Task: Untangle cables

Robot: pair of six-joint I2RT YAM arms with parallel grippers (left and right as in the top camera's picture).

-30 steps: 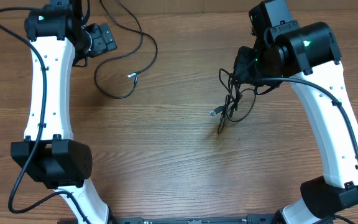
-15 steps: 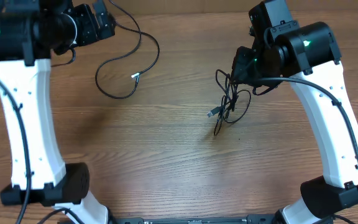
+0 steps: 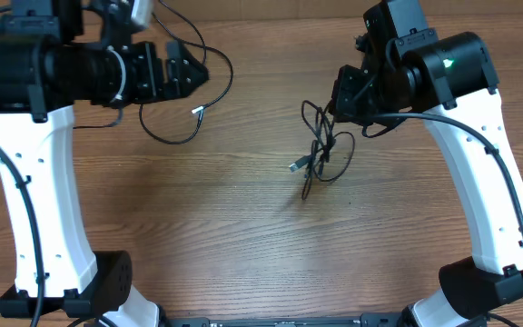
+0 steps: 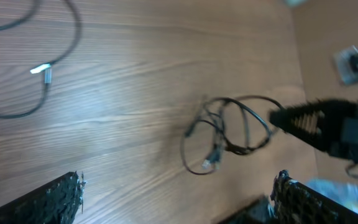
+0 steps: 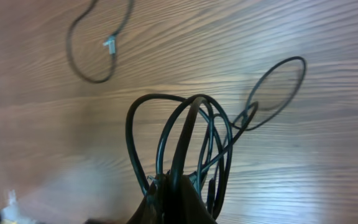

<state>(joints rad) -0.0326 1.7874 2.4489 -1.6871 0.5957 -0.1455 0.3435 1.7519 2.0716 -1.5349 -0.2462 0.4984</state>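
Cables (image 3: 319,153), thin black cords with small silvery plugs (image 3: 196,111), are looking light and limp; the tangled bundle (image 4: 224,134) is hanging over the brown wooden table (image 3: 243,236) from the right gripper (image 3: 339,97), its fingers pressing together on the top loops; the left gripper (image 3: 189,71) is hovering, fingers spread wide, beside one loose cord (image 3: 163,138). A free lower loop is looking like the best second hold; hard tugging is risking a tighter knot.

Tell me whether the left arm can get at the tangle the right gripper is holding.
Probably yes. The left gripper is open and faces the tangle, which the right gripper holds shut; nothing stands on the table between them.
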